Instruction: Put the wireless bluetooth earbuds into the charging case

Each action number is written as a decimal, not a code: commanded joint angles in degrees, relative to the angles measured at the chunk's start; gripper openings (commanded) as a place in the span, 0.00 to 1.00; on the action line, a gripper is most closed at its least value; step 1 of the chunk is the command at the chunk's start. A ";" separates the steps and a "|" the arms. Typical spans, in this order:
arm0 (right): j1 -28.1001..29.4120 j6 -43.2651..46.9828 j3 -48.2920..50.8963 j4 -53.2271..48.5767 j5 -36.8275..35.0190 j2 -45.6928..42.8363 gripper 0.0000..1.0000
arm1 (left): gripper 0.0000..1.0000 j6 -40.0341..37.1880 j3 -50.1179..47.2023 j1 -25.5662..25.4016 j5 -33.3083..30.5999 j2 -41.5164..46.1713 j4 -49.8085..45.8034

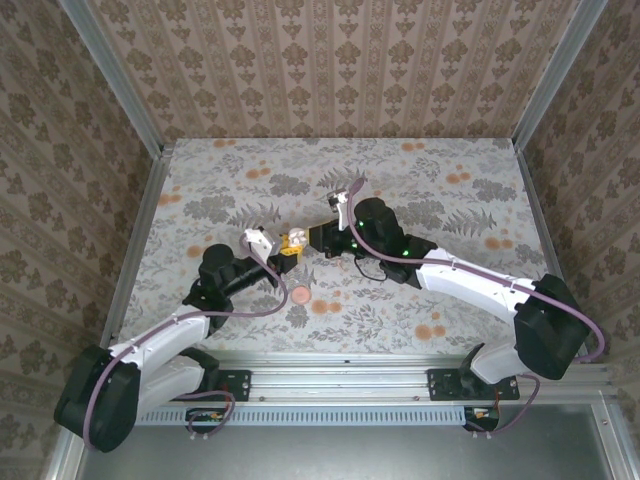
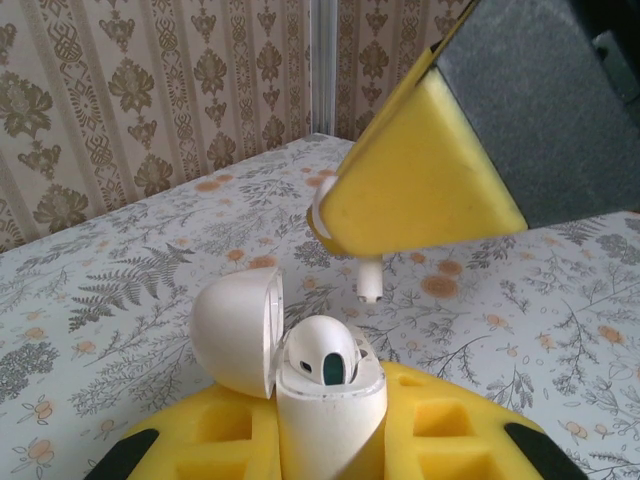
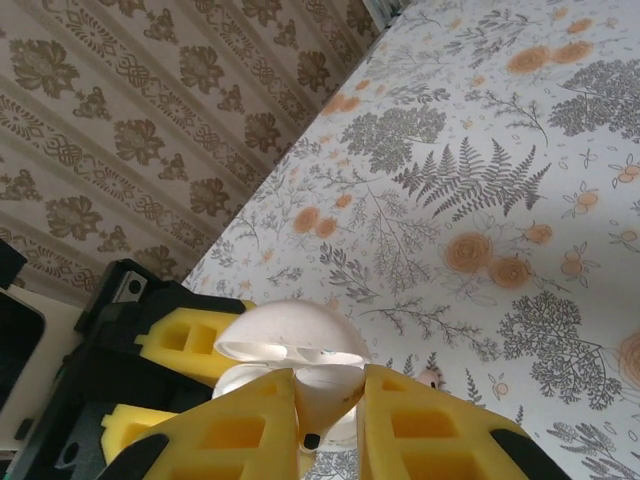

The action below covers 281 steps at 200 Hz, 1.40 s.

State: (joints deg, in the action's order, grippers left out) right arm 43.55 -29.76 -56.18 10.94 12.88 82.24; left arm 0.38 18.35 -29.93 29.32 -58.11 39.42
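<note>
The charging case (image 2: 330,412) is white, not pink. It stands upright with my left gripper (image 2: 330,445) shut on it, and its lid (image 2: 235,335) is swung open to the left. One white earbud (image 2: 322,352) sits in the case. My right gripper (image 3: 325,420) is shut on the second earbud (image 3: 328,395), whose stem (image 2: 370,280) points down a little above and right of the case, not touching it. In the top view both grippers meet mid-table, left (image 1: 283,247) and right (image 1: 318,238), with the case (image 1: 294,240) between them.
A small salmon-pink disc (image 1: 300,294) lies on the flower-printed tablecloth (image 1: 440,200) just in front of the grippers. Patterned walls close the table on three sides. There is free room at the back and to both sides.
</note>
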 commanded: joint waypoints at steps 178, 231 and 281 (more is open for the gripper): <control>1.75 -0.57 -1.91 3.51 0.82 2.83 0.18 | 0.05 -0.47 0.20 -0.15 -0.67 2.00 1.01; 2.15 -0.23 -1.92 2.95 1.94 2.97 0.19 | 0.05 -0.50 0.55 -0.15 -1.02 2.02 1.10; 2.10 -1.32 -1.78 3.96 4.07 2.80 0.28 | 0.05 -0.74 0.64 -0.13 -0.94 2.01 0.90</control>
State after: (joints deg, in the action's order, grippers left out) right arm 45.04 -30.30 -56.55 13.15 13.45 85.10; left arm 0.25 18.35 -29.93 28.67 -57.23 39.07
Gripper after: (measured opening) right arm 0.261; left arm 0.199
